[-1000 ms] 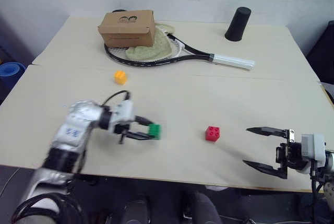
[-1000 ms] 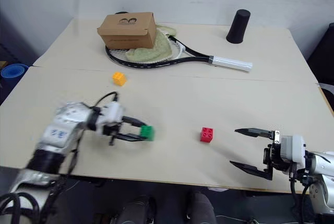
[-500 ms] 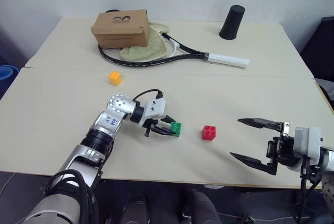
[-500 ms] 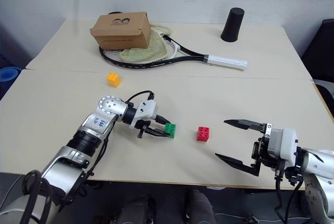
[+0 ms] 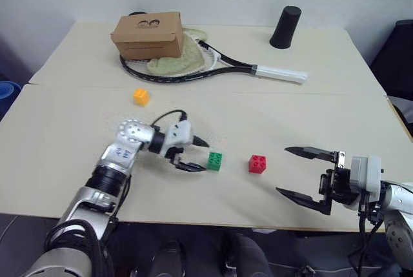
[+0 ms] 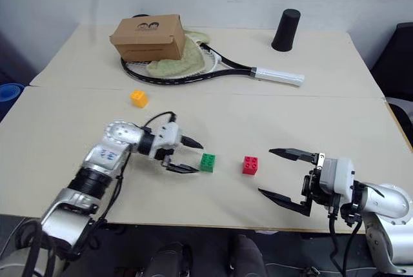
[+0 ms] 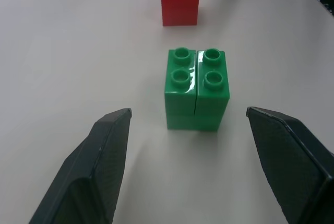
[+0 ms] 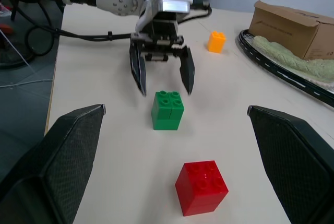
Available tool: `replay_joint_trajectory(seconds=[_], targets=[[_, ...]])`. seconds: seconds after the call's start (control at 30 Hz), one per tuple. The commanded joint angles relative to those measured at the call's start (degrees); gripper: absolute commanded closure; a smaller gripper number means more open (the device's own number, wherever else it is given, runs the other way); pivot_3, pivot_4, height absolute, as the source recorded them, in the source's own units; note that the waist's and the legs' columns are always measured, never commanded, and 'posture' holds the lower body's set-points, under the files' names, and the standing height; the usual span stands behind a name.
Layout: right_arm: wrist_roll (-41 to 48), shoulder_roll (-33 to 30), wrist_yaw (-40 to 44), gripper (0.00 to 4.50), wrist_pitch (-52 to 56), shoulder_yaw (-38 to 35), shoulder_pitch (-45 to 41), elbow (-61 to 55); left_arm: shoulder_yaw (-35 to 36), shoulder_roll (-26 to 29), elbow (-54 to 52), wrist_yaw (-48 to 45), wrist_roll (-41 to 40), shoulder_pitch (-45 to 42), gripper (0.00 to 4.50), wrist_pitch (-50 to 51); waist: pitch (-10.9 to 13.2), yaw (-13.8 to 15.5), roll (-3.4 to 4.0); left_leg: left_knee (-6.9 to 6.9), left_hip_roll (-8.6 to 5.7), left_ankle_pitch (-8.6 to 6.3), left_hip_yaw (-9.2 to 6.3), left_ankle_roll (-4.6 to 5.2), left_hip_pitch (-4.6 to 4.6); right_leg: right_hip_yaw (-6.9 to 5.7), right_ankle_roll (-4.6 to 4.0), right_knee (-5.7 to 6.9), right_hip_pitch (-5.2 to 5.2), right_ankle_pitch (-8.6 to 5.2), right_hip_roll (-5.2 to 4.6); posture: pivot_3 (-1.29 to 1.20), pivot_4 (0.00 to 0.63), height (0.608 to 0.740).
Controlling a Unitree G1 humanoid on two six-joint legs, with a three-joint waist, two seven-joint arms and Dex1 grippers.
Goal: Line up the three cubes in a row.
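Right gripper (image 5: 302,174) wide open and empty, glossy studded red cube (image 5: 258,163) just past its tips, then green cube (image 5: 215,160) free on the matte surface (image 5: 310,115) at the parted left gripper (image 5: 197,154), orange-yellow cube (image 5: 141,96) well beyond.

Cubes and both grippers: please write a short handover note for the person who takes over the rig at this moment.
Left gripper: open, empty, just short of the green cube, not touching it.
Right gripper: open, empty, above the table's near edge, to the right of the red cube.
Done: green and red sit side by side with a small gap, roughly in a row.
Left: the orange-yellow cube lies apart, farther back on the left, near the racket. Bring it into the row.
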Motion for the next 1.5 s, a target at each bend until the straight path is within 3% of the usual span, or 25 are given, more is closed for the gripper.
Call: replay_joint_trajectory(seconds=[0.03, 0.17, 0.23, 0.27, 0.37, 0.5, 0.63, 0.77, 0.9, 1.13, 1.43, 1.5], targets=[[1.1, 1.3, 0.4, 0.00, -1.3, 0.8, -2.2, 0.7, 9.1, 6.4, -8.0, -1.3, -6.9, 7.8, 0.92, 2.7, 0.0, 0.0, 0.00, 0.00, 0.02, 0.00, -0.06, -0.01, 0.00, -0.04, -0.02, 0.02, 0.01, -0.01, -0.05, 0.00, 0.150, 0.740], [2.0, 4.1, -2.4, 0.00, -0.2, 1.9, -5.4, 1.5, 25.2, 10.2, -13.1, 6.4, -11.9, 21.6, 0.92, 5.6, 0.0, -1.0, 0.00, -0.01, 0.11, -0.03, -0.07, -0.04, 0.01, -0.02, -0.05, 0.03, -0.01, -0.03, -0.16, 0.00, 0.150, 0.740], [2.1, 5.3, -3.5, 0.00, 0.4, 2.3, -6.5, 1.7, 31.8, 9.5, -14.5, 12.0, -12.6, 26.9, 0.39, 4.7, 0.0, -0.9, -0.01, -0.03, 0.12, -0.13, -0.09, 0.11, 0.01, -0.09, -0.10, 0.08, -0.02, -0.06, -0.32, 0.00, 0.150, 0.740], [1.7, 6.1, -4.1, 0.00, 0.7, 2.9, -7.0, 1.7, 36.3, 8.0, -14.8, 15.7, -13.0, 30.1, 0.10, 3.6, 0.0, -0.8, 0.00, -0.03, 0.12, -0.15, -0.11, 0.14, 0.01, -0.14, -0.10, 0.07, -0.03, -0.06, -0.37, 0.00, 0.150, 0.740], [0.5, 8.3, -5.8, 0.00, 0.2, 4.8, -8.1, 1.7, 47.6, 2.4, -16.5, 26.9, -13.8, 38.3, 0.04, 1.9, 0.0, -0.7, 0.00, -0.06, -0.05, -0.27, -0.14, 0.34, 0.03, -0.23, -0.09, 0.06, 0.01, -0.06, -0.65, 0.00, 0.150, 0.740], [-1.2, 10.2, -7.4, 0.00, -0.9, 6.1, -9.1, 2.4, 52.4, -3.4, -20.9, 36.0, -15.8, 43.7, 0.04, 4.1, 0.0, -0.2, -0.08, -0.05, -0.17, -0.36, -0.14, 0.48, -0.03, -0.27, 0.01, -0.01, 0.02, -0.02, -0.82, 0.00, 0.150, 0.740], [-1.7, 10.6, -7.7, 0.00, -1.2, 6.9, -10.4, 3.2, 50.0, -6.0, -26.0, 41.4, -20.7, 40.6, 0.04, 9.7, -0.1, 1.2, -0.21, -0.01, -0.26, -0.36, -0.18, 0.51, 0.00, -0.29, 0.07, -0.02, 0.09, 0.03, -0.87, 0.00, 0.150, 0.740], [-2.4, 11.0, -8.4, 0.00, -1.4, 7.3, -12.5, 4.0, 43.9, -4.7, -22.4, 44.6, -19.8, 30.5, 0.04, 13.5, -0.1, 1.6, -0.23, -0.01, -0.27, -0.34, -0.19, 0.50, 0.01, -0.30, 0.06, 0.00, 0.11, 0.03, -0.83, 0.00, 0.150, 0.740], [-3.8, 10.7, -9.4, 0.00, -2.1, 7.3, -15.0, 5.7, 33.7, -1.1, -5.9, 44.5, -14.3, 12.3, 0.04, 17.9, -0.2, 1.8, -0.26, 0.03, -0.27, -0.30, -0.10, 0.42, -0.06, -0.35, 0.07, 0.03, 0.03, 0.04, -0.69, 0.00, 0.150, 0.740], [-5.0, 11.1, -9.8, 0.00, -4.0, 7.6, -16.3, 7.4, 23.3, -0.1, 26.7, 43.0, -3.8, -11.1, 0.04, 9.8, -0.1, 0.6, -0.29, 0.02, -0.27, -0.18, 0.18, 0.20, -0.12, -0.69, 0.14, -0.01, -0.05, 0.05, -0.54, 0.00, 0.150, 0.740], [-5.7, 12.0, -9.1, 0.00, -10.6, 6.2, -9.8, 9.3, 19.6, -1.7, 48.2, 44.7, 1.9, -23.3, 0.04, 2.8, -0.1, 0.6, -0.35, 0.06, -0.28, -0.21, 0.30, 0.15, -0.14, -0.61, 0.18, -0.03, -0.10, 0.06, -0.04, 0.00, 0.150, 0.740], [-5.7, 12.1, -9.4, 0.00, -11.7, 5.7, -8.7, 9.5, 19.3, -2.1, 50.3, 44.9, 2.7, -24.3, 0.43, 1.6, -0.1, 0.5, -0.35, 0.11, -0.27, -0.21, 0.39, 0.15, -0.08, -0.50, 0.18, -0.05, -0.12, 0.06, -0.05, 0.00, 0.150, 0.740]])
